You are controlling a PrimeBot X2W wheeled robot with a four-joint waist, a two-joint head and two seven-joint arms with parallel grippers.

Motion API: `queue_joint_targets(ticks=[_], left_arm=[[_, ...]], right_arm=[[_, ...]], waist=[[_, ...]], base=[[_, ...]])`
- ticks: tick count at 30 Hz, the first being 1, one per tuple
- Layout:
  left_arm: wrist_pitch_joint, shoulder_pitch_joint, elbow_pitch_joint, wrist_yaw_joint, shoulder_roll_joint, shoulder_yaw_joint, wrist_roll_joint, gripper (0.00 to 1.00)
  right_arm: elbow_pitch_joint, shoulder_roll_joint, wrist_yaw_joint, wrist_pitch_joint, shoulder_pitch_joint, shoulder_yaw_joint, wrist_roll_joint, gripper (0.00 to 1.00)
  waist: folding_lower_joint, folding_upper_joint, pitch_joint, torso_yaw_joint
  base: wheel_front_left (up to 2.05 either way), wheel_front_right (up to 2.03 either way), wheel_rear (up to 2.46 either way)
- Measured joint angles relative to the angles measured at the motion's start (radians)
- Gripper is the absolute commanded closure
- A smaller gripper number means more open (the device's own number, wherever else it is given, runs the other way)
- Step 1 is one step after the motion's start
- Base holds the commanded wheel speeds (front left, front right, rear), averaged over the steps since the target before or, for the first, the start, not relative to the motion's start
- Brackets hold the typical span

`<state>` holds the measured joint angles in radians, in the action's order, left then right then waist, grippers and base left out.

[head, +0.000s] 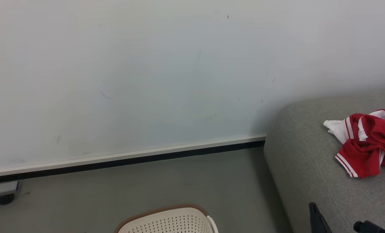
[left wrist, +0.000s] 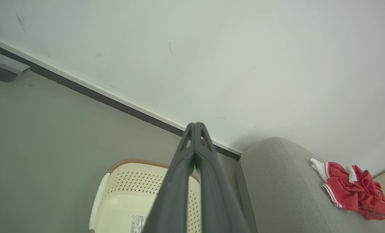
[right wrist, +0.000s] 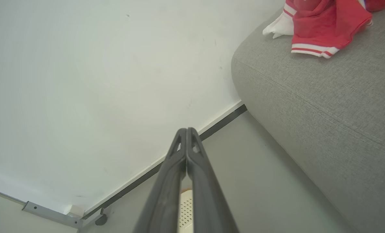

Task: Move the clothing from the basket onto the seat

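Note:
The clothing (head: 367,142), a crumpled red and white garment, lies on the grey seat (head: 309,168) at the right, away from both grippers. It also shows as the clothing (left wrist: 351,191) and the clothing (right wrist: 322,22) in the wrist views. The cream basket (head: 170,221) with a brown rim stands on the floor left of the seat. Its bare inner bottom carries a sticker (left wrist: 137,223). My left gripper (left wrist: 195,124) is shut and empty above the basket (left wrist: 127,184). My right gripper (right wrist: 186,129) is shut and empty beside the seat (right wrist: 325,97); its dark fingers (head: 315,216) show at the lower right.
A pale wall (head: 147,81) with a black baseboard (head: 131,161) runs behind the basket and seat. At the far left a grey frame foot with a caster (head: 3,198) rests on the grey floor (head: 195,184).

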<state>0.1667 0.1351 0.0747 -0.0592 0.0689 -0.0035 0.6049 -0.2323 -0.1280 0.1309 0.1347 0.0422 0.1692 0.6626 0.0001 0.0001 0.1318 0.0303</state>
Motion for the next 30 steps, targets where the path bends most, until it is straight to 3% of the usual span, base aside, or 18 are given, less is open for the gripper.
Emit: queue_joint_targets(ticks=[30], left_arm=[[-0.075, -0.098, 0.068, -0.027, -0.009, 0.014, 0.409, 1.0]], right_arm=[[-0.023, 0.011, 0.0, -0.118, -0.077, -0.122, 0.397, 1.0]], waist=[[0.0, -0.0001, -0.041, -0.009]], base=[[0.0, 0.0, 0.0]])
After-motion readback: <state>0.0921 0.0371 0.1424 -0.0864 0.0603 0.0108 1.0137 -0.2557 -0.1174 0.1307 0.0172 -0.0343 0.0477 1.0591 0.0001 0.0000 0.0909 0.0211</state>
